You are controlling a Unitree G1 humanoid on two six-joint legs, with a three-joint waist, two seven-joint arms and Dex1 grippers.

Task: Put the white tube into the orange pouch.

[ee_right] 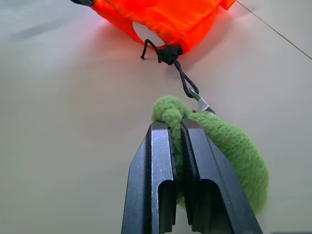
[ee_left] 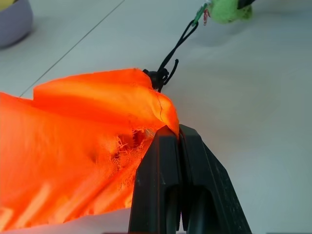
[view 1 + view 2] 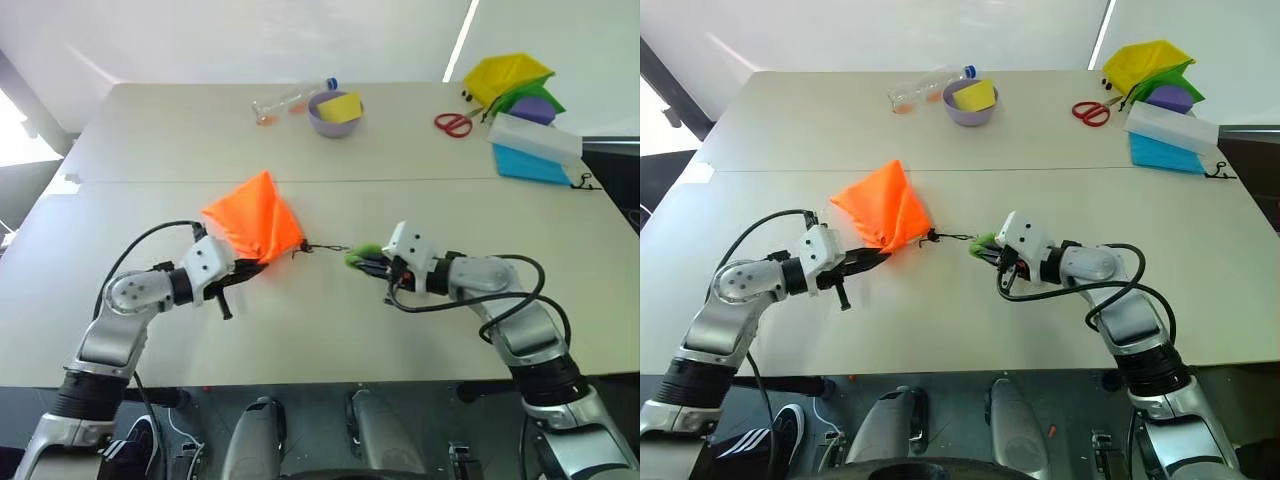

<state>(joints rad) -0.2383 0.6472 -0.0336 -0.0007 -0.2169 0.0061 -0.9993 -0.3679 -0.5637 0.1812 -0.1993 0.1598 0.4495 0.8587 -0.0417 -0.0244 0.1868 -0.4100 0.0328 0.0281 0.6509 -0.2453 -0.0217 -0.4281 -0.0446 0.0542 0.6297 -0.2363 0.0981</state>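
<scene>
Pinching the orange pouch (image 3: 254, 221) by its lower corner, my left gripper (image 3: 243, 272) has both black fingers (image 2: 168, 190) pressed together on the fabric. The pouch lies bunched on the near half of the table (image 3: 320, 330), towards my left. From its gathered mouth a thin dark cord (image 1: 181, 75) runs across to a fuzzy green tassel (image 1: 229, 146), and my right gripper (image 3: 374, 266) has its fingers clamped on that tassel. Through the pouch mouth in the right wrist view I can see a white rounded end, likely the white tube (image 1: 146, 33), tucked inside. Along the far edge sit a clear bottle (image 3: 292, 99), a lilac bowl (image 3: 334, 115), red scissors (image 3: 453, 124) and a blue pouch (image 3: 532, 160).
</scene>
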